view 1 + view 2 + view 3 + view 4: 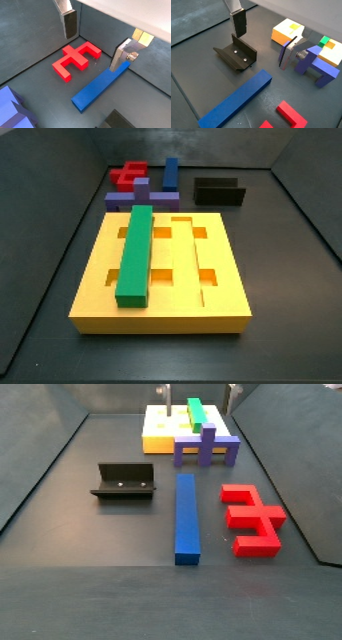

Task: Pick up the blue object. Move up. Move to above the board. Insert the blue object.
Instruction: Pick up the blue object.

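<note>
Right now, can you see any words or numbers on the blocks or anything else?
None: no words, numbers or signs can be read.
The blue bar, red piece, yellow board, green bar, purple block and fixture are plain.
The gripper, open above the floor, has none.

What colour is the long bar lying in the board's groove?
Green: the long straight green bar shows best in a side view.

Dark floor (80, 524) carries board (94, 293), blue object (186, 516) (tool (93, 42) above).

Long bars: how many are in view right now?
2. The blue object lies on the floor between the fixture and red piece; the green bar sits on the board.
</note>
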Robot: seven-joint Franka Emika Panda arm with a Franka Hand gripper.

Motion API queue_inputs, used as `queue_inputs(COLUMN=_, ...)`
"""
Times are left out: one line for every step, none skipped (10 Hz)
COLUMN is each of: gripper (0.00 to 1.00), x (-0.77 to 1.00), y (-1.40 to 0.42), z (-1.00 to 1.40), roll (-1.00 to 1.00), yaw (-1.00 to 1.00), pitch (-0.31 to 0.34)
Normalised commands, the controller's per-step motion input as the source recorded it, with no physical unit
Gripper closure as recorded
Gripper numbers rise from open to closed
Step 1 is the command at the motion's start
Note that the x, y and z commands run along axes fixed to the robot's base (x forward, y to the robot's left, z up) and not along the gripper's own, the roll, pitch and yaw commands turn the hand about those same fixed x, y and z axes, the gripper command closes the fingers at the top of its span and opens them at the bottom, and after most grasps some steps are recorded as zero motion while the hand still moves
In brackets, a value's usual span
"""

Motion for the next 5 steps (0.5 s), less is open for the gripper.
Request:
queue_inputs(gripper=0.0, x=0.01, y=0.0, z=0.0, roll=0.0, yaw=0.0, pitch=0.006)
queue_inputs(gripper=0.0, x=0.04, y=0.17, z=-0.07, roll=-0.01, yaw=0.0, pitch=0.007)
queue_inputs(gripper=0.0, x=0.12, y=0.47, z=-0.31, roll=-0.05, yaw=0.0, pitch=0.03)
queue_inputs(gripper=0.0, x=0.29, y=0.63, z=-0.49, roll=-0.05, yaw=0.0, pitch=0.064)
queue_inputs(gripper=0.0, x=0.32, y=0.75, z=-0.64, roll=-0.06, yaw=-0.03, pitch=0.06)
